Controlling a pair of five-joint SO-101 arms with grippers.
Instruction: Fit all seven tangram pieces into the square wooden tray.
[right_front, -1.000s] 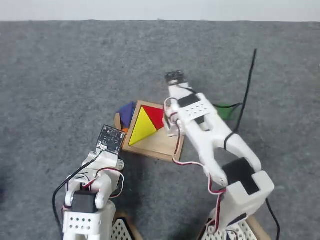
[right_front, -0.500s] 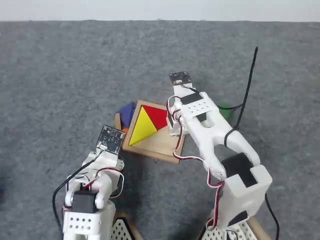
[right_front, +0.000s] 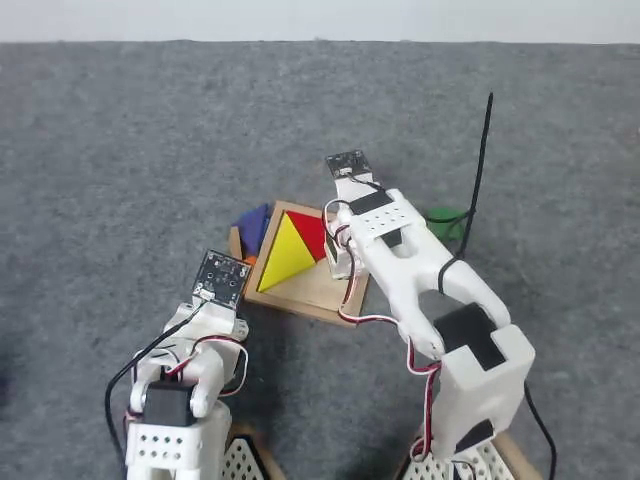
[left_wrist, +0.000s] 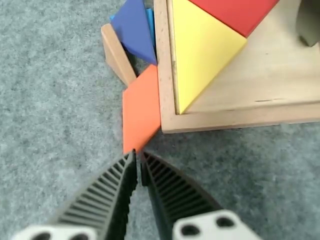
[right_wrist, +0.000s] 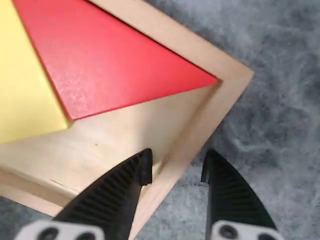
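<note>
Meanwhile found the right gripper (right_wrist: 175, 167) open at the tray (right_wrist: 220, 105): one finger inside above the bare floor, the other outside above the mat (right_wrist: 280, 75), with the rim between them, close to the corner where the red triangle (right_wrist: 110, 60) ended. Could not tell whether the fingers touched the rim. Held nothing.

Saw the red triangle flat in the tray, edge to edge with the yellow triangle (right_front: 283, 255), and the rest of the floor as bare wood.

Found the left gripper (left_wrist: 138, 159) closed and empty, low above the mat, its tips just at the near corner of the orange piece (left_wrist: 141, 107). Noted this orange piece outside the tray, against its wall, and next to it the blue piece (left_wrist: 134, 30) and a wooden piece (left_wrist: 117, 55), all three grouped by the same wall. Noted the green piece (right_front: 443, 217) well apart, on the other side of the tray, behind the right arm (right_front: 420, 270).

Against half a second before, saw the right arm's wrist swung a little toward the left arm (right_front: 190, 370), back near its place of one second before. Uncovered more of the green piece by this. Saw also the top of the cable (right_front: 478, 170) shifted the same way. Noticed no change in the left arm, the tray or the pieces.
</note>
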